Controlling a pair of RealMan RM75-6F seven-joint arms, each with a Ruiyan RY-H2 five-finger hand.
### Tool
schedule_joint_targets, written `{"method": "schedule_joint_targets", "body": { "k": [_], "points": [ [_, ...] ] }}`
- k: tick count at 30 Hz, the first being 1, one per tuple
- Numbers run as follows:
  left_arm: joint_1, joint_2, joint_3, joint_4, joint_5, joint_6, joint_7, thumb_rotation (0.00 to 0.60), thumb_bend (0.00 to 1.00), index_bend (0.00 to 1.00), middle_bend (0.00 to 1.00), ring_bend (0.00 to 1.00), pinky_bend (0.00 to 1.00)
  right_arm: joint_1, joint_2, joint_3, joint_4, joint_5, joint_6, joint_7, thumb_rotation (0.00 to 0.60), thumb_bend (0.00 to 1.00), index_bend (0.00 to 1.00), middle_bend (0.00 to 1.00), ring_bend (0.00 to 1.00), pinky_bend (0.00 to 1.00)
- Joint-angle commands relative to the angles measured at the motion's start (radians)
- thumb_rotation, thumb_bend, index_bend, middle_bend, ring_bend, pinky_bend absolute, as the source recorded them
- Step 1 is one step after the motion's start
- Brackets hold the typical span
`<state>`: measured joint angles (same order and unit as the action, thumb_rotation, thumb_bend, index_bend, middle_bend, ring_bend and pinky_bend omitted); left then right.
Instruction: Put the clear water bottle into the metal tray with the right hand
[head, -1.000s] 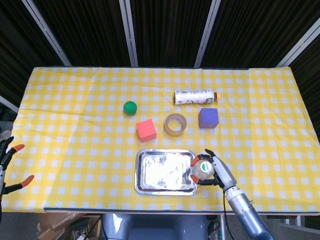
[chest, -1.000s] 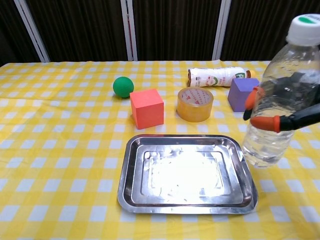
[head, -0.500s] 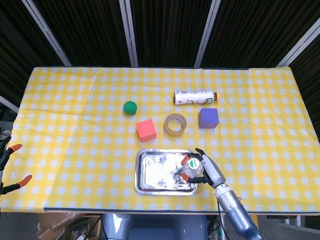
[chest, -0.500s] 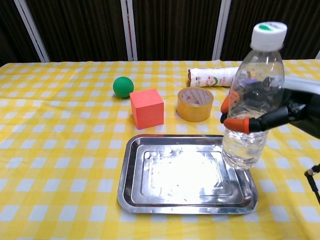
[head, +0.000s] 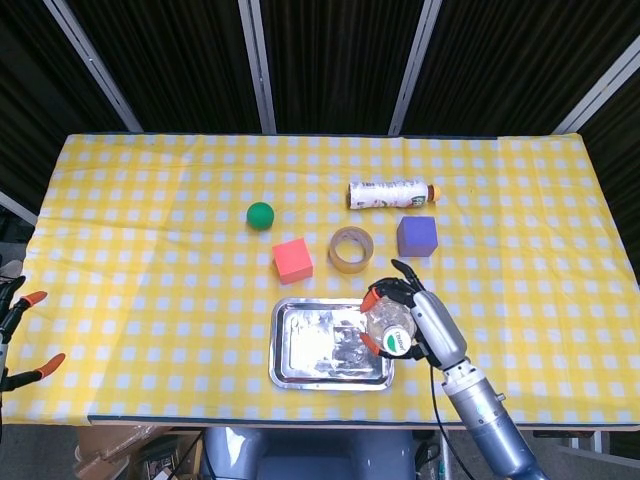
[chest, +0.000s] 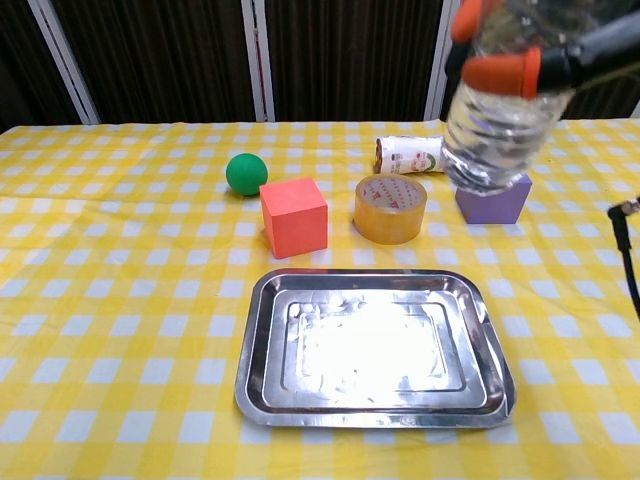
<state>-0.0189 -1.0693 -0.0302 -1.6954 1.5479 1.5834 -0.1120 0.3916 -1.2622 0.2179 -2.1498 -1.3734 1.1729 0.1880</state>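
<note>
My right hand (head: 415, 320) grips the clear water bottle (head: 389, 324) and holds it in the air, well above the table. In the chest view the clear water bottle (chest: 495, 110) hangs at the top right with its cap cut off by the frame, and the right hand (chest: 560, 55) wraps its middle with orange fingertips. The metal tray (head: 290, 345) lies near the front edge; the metal tray (chest: 260, 370) is empty in the chest view. The bottle hovers over the tray's right side in the head view. My left hand (head: 15, 335) shows at the far left edge, fingers apart, holding nothing.
Behind the tray stand a red cube (head: 292, 260), a tape roll (head: 351, 249) and a purple cube (head: 416, 236). A green ball (head: 260, 214) and a lying labelled bottle (head: 392, 193) are farther back. The cloth is yellow checked.
The right hand has lifted the water bottle clearly higher and slightly back, from beside the tray's right rim to well above it. The left hand barely shifted.
</note>
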Motion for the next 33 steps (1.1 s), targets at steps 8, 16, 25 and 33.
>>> {"method": "schedule_joint_targets", "body": {
  "k": [8, 16, 25, 33],
  "points": [
    [-0.001, -0.003, -0.001, 0.001, -0.002, -0.003, 0.007, 0.6, 0.15, 0.19, 0.02, 0.0, 0.0, -0.023, -0.095, -0.126, 0.226, 0.09, -0.117, 0.159, 0.6, 0.58, 0.8, 0.62, 0.3, 0.0],
    [-0.002, -0.007, -0.001, 0.0, -0.001, -0.006, 0.012, 0.6, 0.15, 0.19, 0.02, 0.0, 0.0, -0.026, 0.007, -0.067, 0.142, 0.066, -0.082, 0.205, 0.6, 0.58, 0.8, 0.62, 0.3, 0.0],
    [0.0, -0.006, -0.001, -0.002, 0.002, -0.001, 0.012, 0.6, 0.15, 0.19, 0.02, 0.0, 0.0, -0.035, 0.23, 0.059, -0.117, 0.002, 0.017, 0.182, 0.6, 0.58, 0.8, 0.62, 0.3, 0.0],
    [0.0, -0.007, 0.002, -0.006, 0.007, -0.002, 0.018, 0.6, 0.15, 0.19, 0.02, 0.0, 0.0, -0.059, 0.208, -0.022, -0.081, 0.01, 0.014, 0.086, 0.6, 0.59, 0.8, 0.62, 0.3, 0.0]
  ]
}}
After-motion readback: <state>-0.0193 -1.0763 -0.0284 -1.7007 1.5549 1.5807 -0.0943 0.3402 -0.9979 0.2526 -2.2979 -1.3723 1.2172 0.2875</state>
